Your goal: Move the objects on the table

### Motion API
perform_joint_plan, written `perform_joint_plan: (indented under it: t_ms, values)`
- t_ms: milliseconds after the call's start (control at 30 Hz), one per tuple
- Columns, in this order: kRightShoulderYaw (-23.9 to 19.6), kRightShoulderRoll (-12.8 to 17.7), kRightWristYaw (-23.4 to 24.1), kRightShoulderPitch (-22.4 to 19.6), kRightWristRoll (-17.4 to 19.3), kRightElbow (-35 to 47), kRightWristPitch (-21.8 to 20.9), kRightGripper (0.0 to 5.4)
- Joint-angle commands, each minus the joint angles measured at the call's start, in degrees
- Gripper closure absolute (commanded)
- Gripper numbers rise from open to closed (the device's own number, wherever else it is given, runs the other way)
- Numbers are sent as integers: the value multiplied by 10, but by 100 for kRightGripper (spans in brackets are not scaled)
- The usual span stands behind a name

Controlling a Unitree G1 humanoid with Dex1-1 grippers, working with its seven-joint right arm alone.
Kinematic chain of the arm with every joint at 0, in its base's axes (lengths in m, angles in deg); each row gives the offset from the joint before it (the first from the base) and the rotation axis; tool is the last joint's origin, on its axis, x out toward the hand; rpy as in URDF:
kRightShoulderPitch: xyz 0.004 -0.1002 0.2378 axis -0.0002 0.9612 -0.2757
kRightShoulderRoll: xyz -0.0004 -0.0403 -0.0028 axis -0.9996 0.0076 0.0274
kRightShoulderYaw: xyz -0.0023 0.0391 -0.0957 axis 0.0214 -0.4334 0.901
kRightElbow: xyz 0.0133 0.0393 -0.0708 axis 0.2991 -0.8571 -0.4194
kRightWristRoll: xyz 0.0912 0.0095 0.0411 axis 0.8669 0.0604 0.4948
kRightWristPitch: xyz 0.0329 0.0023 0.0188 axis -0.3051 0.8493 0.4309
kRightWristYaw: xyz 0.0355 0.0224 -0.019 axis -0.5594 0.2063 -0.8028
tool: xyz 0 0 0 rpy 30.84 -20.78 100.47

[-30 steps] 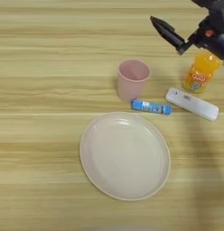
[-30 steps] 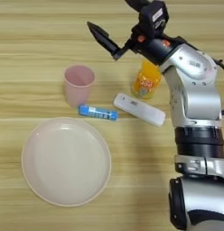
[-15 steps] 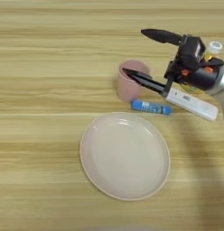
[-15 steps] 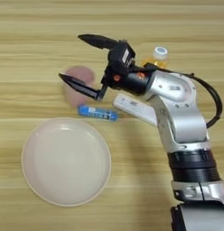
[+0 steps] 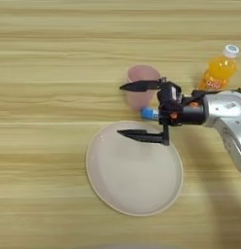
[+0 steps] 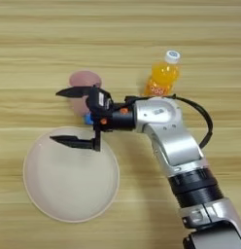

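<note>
My right gripper is open, its two black fingers spread wide and pointing left. One finger lies across the front of the pink cup, the other over the upper rim of the beige plate. The blue tube shows only at its left end, just behind the gripper's wrist. The orange juice bottle with a white cap stands upright at the right. The white remote-like device is hidden under my silver forearm. In the right eye view the gripper sits left of centre.
The wooden table stretches wide on the left and along the far side. My forearm comes in from the lower right and crosses the space in front of the bottle. The plate lies close to the front.
The gripper has swung left and down, from above the bottle to the cup and the plate's rim. The forearm now covers the remote and most of the blue tube.
</note>
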Motion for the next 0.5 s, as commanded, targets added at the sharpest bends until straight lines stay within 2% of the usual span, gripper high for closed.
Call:
perform_joint_plan:
  t_ms: [33,500]
  values:
    - [23,-1,3,-37,-29,-9,-13,2]
    - [102,-7,-56,-55,-109,-67,-21,2]
